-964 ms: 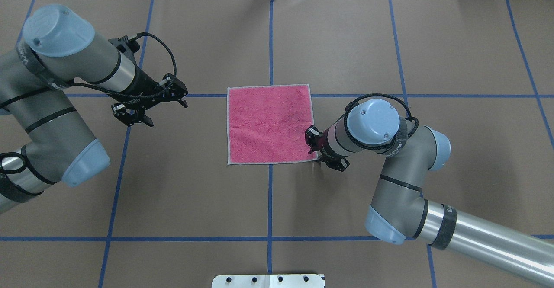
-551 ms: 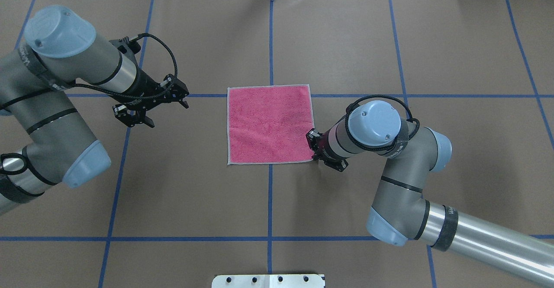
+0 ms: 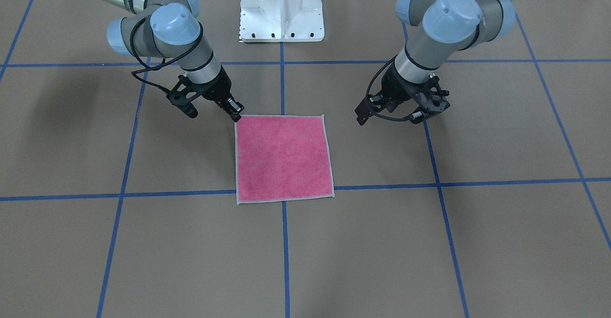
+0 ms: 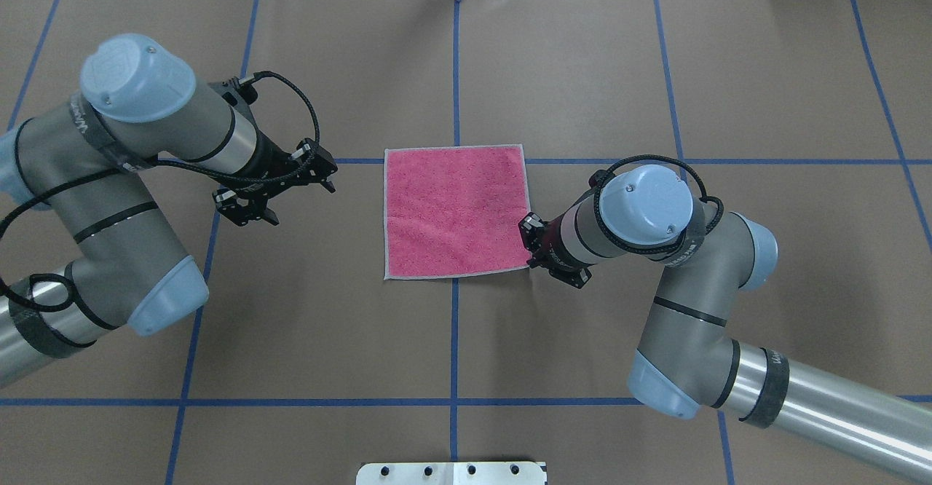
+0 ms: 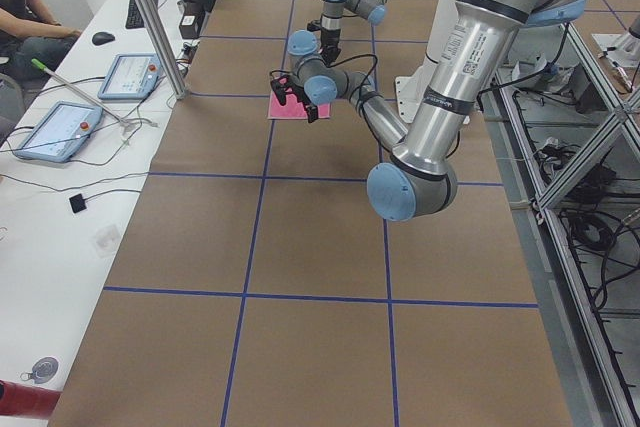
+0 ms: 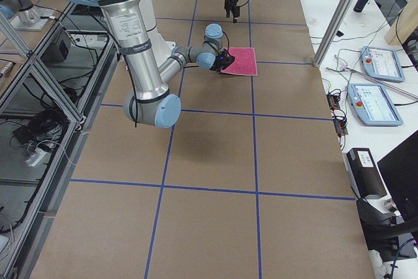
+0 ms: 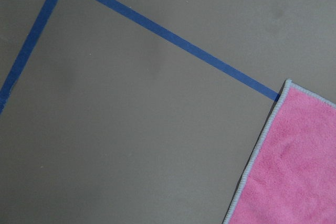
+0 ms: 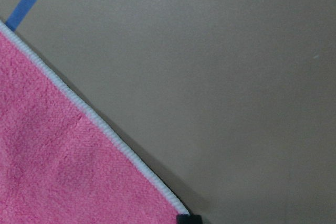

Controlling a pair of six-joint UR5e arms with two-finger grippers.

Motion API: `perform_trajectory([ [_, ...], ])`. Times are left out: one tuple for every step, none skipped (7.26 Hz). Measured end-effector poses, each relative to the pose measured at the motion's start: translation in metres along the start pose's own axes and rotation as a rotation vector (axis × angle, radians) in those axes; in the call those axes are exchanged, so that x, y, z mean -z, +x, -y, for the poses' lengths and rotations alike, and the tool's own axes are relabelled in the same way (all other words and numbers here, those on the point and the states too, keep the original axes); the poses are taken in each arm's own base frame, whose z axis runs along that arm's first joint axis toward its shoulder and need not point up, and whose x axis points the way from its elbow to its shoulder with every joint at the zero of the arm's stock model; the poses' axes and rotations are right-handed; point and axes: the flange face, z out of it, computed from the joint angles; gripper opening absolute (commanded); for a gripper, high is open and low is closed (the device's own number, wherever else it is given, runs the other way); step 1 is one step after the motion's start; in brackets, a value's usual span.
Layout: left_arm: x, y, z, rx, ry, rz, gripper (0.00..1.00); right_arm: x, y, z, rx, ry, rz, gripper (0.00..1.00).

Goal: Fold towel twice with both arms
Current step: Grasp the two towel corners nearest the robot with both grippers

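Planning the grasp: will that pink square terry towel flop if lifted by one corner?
Probably floppy: the pink square terry towel lies thin and flat, so a lifted corner should drape. Its fuzzy pile likely resists slipping. Its thinness suggests it is light.

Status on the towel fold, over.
Left end effector open, clear of pink square terry towel. Right end effector open at its corner. Towel flat, unfolded. No obstruction seen.
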Motion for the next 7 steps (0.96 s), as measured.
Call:
perform_trajectory([
  [-0.014, 0.010, -0.020, 0.005, 0.016, 0.001, 0.99, 0.004, 0.003, 0.000, -0.004, -0.002, 0.003, 0.00],
  [-0.026, 0.016, -0.038, 0.001, 0.029, 0.003, 0.98, 0.006, 0.005, -0.001, -0.013, -0.003, 0.004, 0.00],
  [-0.036, 0.018, -0.052, -0.001, 0.028, 0.009, 0.94, 0.008, 0.006, -0.002, -0.019, -0.006, 0.006, 0.00],
  [-0.046, 0.019, -0.065, -0.003, 0.023, 0.016, 0.92, 0.011, 0.009, -0.003, -0.021, -0.009, 0.007, 0.00],
  [-0.058, 0.021, -0.081, -0.015, 0.030, 0.022, 0.87, 0.013, 0.013, -0.004, -0.021, -0.012, 0.006, 0.00],
  [-0.070, 0.023, -0.095, -0.030, 0.040, 0.027, 0.82, 0.013, 0.016, -0.005, -0.021, -0.013, 0.003, 0.00],
  [-0.077, 0.027, -0.104, -0.040, 0.044, 0.030, 0.78, 0.013, 0.017, -0.007, -0.019, -0.014, 0.000, 0.00],
])
